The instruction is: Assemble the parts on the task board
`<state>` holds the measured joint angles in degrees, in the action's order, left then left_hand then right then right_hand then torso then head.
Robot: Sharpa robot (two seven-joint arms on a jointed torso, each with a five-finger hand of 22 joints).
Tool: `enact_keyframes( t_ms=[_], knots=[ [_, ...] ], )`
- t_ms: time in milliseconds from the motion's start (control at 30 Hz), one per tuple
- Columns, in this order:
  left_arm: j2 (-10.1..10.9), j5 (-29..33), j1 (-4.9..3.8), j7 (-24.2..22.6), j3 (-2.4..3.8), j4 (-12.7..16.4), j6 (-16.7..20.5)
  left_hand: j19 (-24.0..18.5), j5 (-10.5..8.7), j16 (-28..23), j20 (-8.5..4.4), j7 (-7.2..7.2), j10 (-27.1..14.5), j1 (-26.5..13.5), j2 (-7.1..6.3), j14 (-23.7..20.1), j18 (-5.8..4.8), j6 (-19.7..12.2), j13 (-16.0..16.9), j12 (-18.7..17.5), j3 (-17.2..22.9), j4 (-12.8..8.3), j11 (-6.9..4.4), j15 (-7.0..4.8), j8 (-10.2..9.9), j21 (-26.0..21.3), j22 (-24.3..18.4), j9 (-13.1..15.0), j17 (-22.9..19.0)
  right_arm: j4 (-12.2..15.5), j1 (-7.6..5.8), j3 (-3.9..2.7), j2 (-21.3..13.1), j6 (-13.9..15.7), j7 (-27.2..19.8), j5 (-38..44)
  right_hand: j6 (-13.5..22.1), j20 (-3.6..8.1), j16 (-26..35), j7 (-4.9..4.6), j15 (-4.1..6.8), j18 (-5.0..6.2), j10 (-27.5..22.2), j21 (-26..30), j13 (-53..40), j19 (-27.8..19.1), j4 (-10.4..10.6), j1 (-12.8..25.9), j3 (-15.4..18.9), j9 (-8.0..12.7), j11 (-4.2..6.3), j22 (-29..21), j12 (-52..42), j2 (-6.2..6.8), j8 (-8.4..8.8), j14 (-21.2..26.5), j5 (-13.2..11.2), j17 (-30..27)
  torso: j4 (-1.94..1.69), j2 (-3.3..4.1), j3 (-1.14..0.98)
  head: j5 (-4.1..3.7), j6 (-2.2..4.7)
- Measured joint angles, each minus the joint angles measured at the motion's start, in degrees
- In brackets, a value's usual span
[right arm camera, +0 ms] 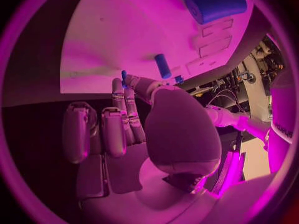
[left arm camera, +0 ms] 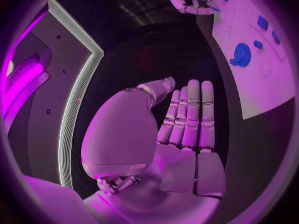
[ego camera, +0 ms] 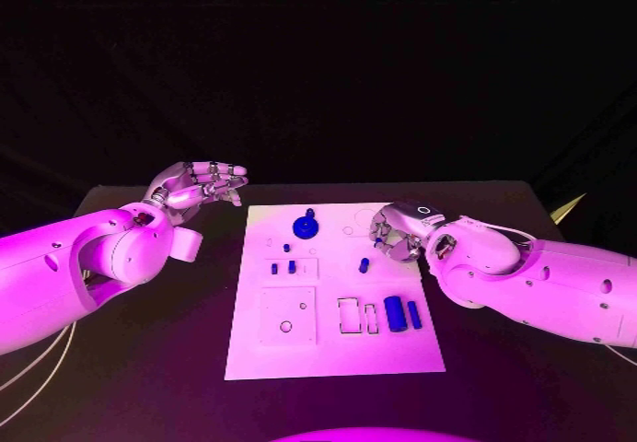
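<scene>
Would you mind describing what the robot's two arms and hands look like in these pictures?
Both arms have smooth, rounded white shells with small dark dots. The left arm has thin pale cables trailing beneath it, and the right arm carries a thin cable over its forearm. The left hand and the right hand are silver and many-fingered, with segmented fingers and a domed shell on the back.
</scene>
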<state>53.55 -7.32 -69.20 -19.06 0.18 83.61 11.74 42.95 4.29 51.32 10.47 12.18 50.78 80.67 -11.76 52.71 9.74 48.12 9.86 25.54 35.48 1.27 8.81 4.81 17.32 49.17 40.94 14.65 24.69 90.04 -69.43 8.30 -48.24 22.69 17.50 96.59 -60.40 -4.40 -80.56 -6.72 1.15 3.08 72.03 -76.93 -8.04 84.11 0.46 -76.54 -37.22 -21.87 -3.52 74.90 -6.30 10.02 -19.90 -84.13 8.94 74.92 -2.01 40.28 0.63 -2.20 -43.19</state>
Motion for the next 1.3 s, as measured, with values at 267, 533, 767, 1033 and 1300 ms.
enact_keyframes(
  t_ms=[267, 533, 767, 1033, 1300],
  knots=[
    [-0.17, 0.2, 0.0, -0.13, 0.0, -0.31, 0.06, -3.51, 0.0, -7.8, 2.06, -0.1, -1.98, -0.38, 0.38, -5.35, -0.01, -0.53, -2.39, -2.27, -0.47, 0.32, 1.37, 2.08, 0.24, -7.77, -4.36, -0.55, -3.84, 2.77, -0.49, -0.14, -0.86, 0.72, -0.07, -0.34, -0.02, 0.0, 0.0, -0.03, 0.0, 0.0, 0.05, -0.38, 0.03, 0.0, -0.05, 0.0, 0.06, 0.0, -0.05, 0.05, 0.01, 0.01, 0.0, 0.0, -0.01, 0.0, -0.02, -0.01, 0.01, 0.15, 0.09],
    [-0.37, 0.37, 0.0, -0.23, -0.01, -0.47, 0.08, -3.88, 0.0, -11.5, 2.44, -0.11, -2.25, -0.38, 0.38, -6.04, -0.01, -0.94, -3.61, -2.75, -0.63, 0.47, 1.64, 2.78, 0.24, -11.52, -6.97, -0.78, -5.76, 6.63, -0.54, -0.17, -0.66, 1.1, -0.18, -0.79, -0.01, 0.0, 0.0, -0.03, -0.01, 0.0, 0.06, -0.38, 0.02, 0.0, -0.05, 0.0, 0.07, 0.03, -0.05, 0.04, 0.01, 0.01, 0.02, 0.0, -0.16, -0.01, -0.06, -0.01, 0.07, 0.92, 0.05],
    [-0.72, 0.46, 0.0, -0.27, -0.01, -0.59, 0.09, -3.65, 0.0, -11.83, 2.66, -0.11, -2.25, -0.38, 0.38, -6.04, -0.01, -0.94, -3.7, -2.75, -0.63, 0.47, 1.63, 2.78, 0.23, -11.85, -7.21, -0.77, -5.89, 9.53, -0.42, -0.17, 0.75, 1.2, -0.42, -1.22, -0.01, 0.0, 0.01, -0.02, -0.01, 0.0, 0.09, -0.79, -0.01, 0.0, -0.05, 0.0, 0.07, -0.07, -0.09, 0.04, 0.02, 0.01, 0.05, 0.0, -0.06, -0.01, -0.08, 0.0, 0.12, 2.14, -0.19],
    [-1.47, 0.51, -0.01, -0.31, -0.02, -0.77, 0.11, -3.65, 0.0, -11.83, 2.66, -0.11, -2.25, -0.38, 0.38, -6.04, -0.01, -0.94, -3.7, -2.75, -0.63, 0.47, 1.63, 2.78, 0.23, -11.85, -7.22, -0.77, -5.89, 10.85, 0.2, -0.14, 2.93, 1.19, -0.76, -1.59, 0.01, 0.0, 0.01, -0.02, -0.01, 0.0, 0.1, -0.79, 0.0, 0.0, -0.23, 0.01, -0.1, -0.11, -0.1, 0.03, 0.12, 0.02, 0.1, 0.0, 0.05, -0.01, -0.07, -0.04, 0.18, 3.89, -0.78],
    [-2.24, 0.54, -0.02, -0.32, -0.02, -1.25, 0.17, -3.65, 0.0, -12.1, 2.65, -0.11, -2.24, -0.38, 0.38, -6.03, -0.01, -0.94, -3.8, -2.75, -0.62, 0.47, 1.63, 2.78, 0.47, -12.19, -7.34, -0.82, -5.97, 10.47, 1.6, 0.15, 5.28, 1.12, -1.03, -1.77, 0.02, 0.0, 0.01, -0.01, -0.01, 0.0, 0.17, -0.79, 0.01, 0.0, -0.23, 0.17, -0.1, -0.21, -0.16, 0.03, 0.24, 0.18, -0.2, 0.0, 0.04, -0.02, -0.07, -0.06, 0.2, 5.05, -1.26]
  ],
)
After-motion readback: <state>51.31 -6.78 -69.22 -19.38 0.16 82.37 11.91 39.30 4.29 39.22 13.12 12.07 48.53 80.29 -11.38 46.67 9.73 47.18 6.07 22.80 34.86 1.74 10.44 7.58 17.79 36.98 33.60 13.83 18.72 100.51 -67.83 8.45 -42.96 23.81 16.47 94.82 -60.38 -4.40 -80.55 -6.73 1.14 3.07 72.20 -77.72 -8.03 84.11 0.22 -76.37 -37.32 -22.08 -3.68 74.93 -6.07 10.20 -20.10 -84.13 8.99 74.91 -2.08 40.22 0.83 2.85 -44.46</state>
